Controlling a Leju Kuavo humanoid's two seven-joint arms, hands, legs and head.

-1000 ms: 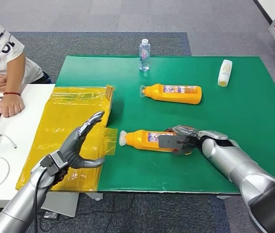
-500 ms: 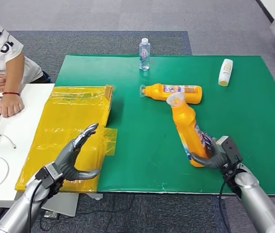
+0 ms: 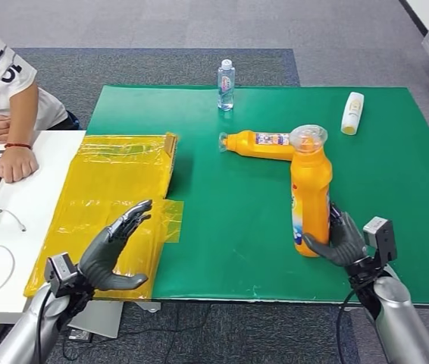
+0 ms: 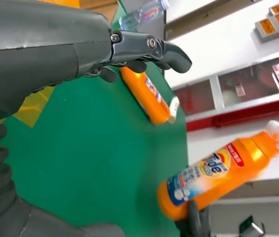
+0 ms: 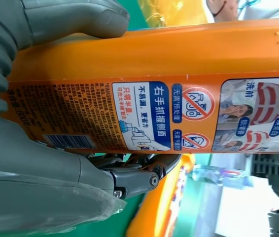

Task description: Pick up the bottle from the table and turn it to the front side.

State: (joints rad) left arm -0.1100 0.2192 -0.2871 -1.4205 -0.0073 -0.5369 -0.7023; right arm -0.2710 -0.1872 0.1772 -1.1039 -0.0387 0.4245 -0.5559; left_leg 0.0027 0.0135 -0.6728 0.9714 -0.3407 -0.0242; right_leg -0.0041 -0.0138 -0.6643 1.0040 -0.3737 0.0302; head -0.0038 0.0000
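Green matting covers the bench (image 3: 372, 197), which stands on grey carpet. Near its front edge, toward the right corner, the right hand (image 3: 338, 241) has its fingers (image 3: 317, 246) wrapped around the base of the orange bottle (image 3: 311, 199), thumb on one side and the rest curled round the other. In the right wrist view that grip is plain, with the back label and barcode facing the camera. The bottle stands close to upright, long axis vertical, its clear cap (image 3: 308, 136) pointing up. Whether its base is touching the mat or just above it, I cannot tell.

The left hand (image 3: 109, 250) hovers over the front edge of a yellow plastic sheet (image 3: 109, 182) at the left end of the bench, fingers spread apart and holding nothing.

A second orange bottle (image 3: 258, 142) lies on its side behind the held one, cap pointing left. A small water bottle (image 3: 225, 85) stands at the back edge, and a white bottle (image 3: 351, 113) lies toward the back right corner. A person's arm (image 3: 17, 136) rests on a white desk to the left.

By my reading the pickup is made and the turning is in hand. The next move calls for a twist about the long axis until the front label faces forward, without loosening the low grip.
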